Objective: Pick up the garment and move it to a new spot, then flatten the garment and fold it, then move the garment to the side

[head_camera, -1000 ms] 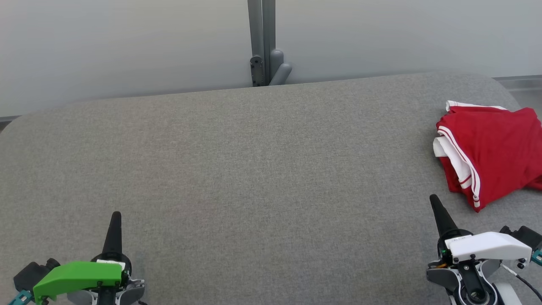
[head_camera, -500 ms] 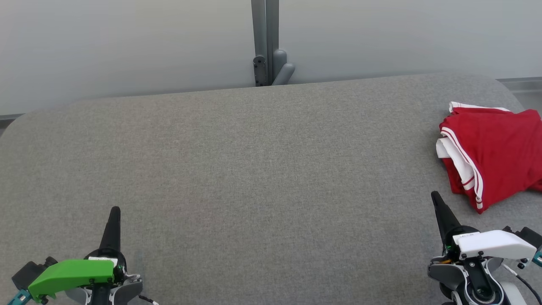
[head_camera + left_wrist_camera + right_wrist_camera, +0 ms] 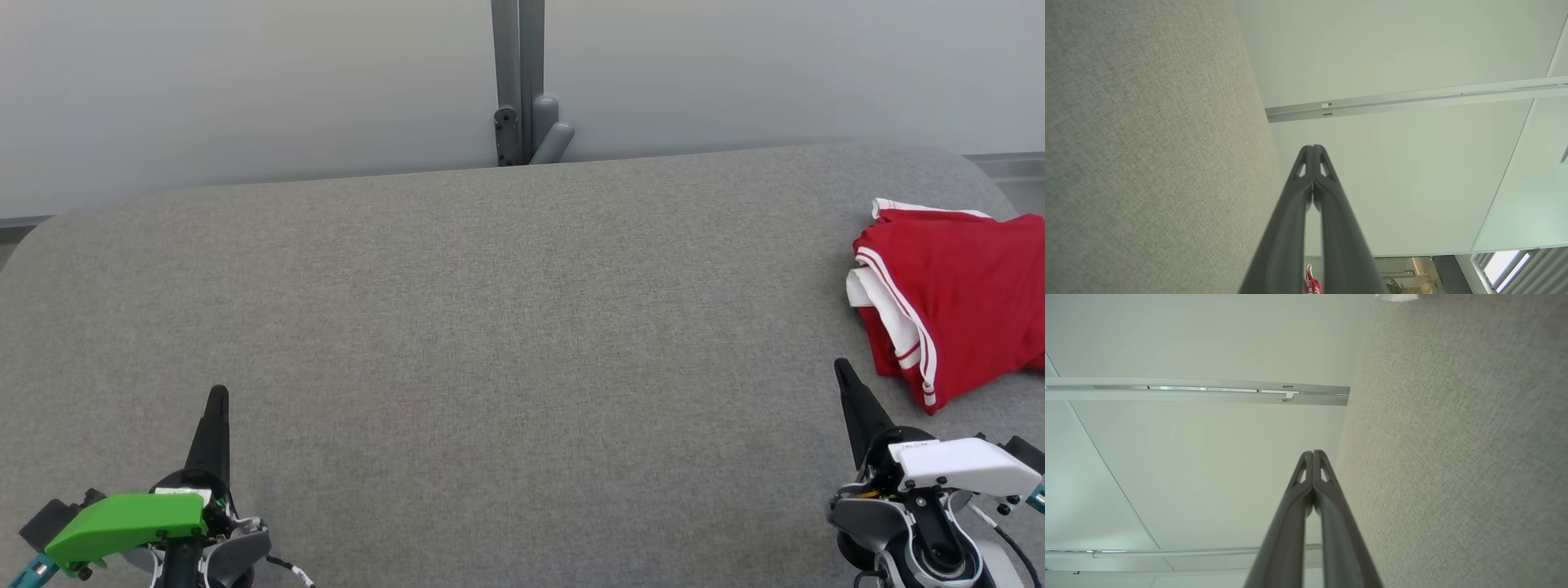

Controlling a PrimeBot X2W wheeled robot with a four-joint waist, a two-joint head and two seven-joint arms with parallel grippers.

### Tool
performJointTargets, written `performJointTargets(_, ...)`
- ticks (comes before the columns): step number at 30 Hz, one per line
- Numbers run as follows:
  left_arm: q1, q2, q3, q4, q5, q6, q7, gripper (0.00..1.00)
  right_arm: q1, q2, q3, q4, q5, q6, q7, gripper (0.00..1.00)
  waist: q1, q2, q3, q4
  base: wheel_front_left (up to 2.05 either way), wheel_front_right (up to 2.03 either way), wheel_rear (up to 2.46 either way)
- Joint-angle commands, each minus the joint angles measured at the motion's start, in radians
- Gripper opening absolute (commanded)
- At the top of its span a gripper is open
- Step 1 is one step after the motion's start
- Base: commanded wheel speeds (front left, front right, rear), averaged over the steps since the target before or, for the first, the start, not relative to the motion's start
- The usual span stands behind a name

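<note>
Head view: a grey fabric-covered table (image 3: 490,310), woven and matte with rounded corners, spans the frame. The red garment (image 3: 963,286), soft cloth with thin white stripes and white lining along its left edge, lies folded in a loose, rumpled bundle at the table's right side, partly cut off by the frame edge. Behind the table a grey metal post (image 3: 518,73) stands against a smooth pale wall (image 3: 245,90). The left gripper (image 3: 216,402) rises at the lower left, its long dark tapered fingers pressed together into one spike over the bare cloth, below it a glossy green cover (image 3: 122,523) on the wrist. The right gripper (image 3: 844,377) stands at the lower right, leaning slightly left, its jaws likewise closed on nothing, with a white cover (image 3: 963,465) on its wrist. Its tip is near the garment's lower left corner but apart from it.

Left wrist view: the two dark fingers (image 3: 1290,228) meet at their tips. The grey weave runs along the left, and a sliver of red cloth shows between the finger bases.

Right wrist view: the fingers touch at the tips, with the coarse grey weave on the right and a metal rail (image 3: 1208,396) crossing the wall.
</note>
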Motion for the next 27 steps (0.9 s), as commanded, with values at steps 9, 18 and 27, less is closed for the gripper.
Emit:
performJointTargets(9,-0.020,0.007,0.009,-0.009,-0.079,-0.010,0.020,0.00,-0.010,-0.005,-0.010,-0.012,0.076,0.000,0.023,0.00,0.0000,0.0091,0.000,0.006,0.00,0.00,0.00)
performJointTargets(18,-0.023,0.007,0.010,-0.010,-0.098,-0.011,0.026,0.00,-0.011,-0.005,-0.013,-0.013,0.100,0.000,0.028,0.00,0.0000,0.0094,0.000,0.008,0.00,0.00,0.00)
performJointTargets(27,-0.023,0.007,0.010,-0.010,-0.098,-0.011,0.026,0.00,-0.011,-0.005,-0.012,-0.013,0.100,0.000,0.028,0.00,0.0000,0.0094,0.000,0.008,0.00,0.00,0.00)
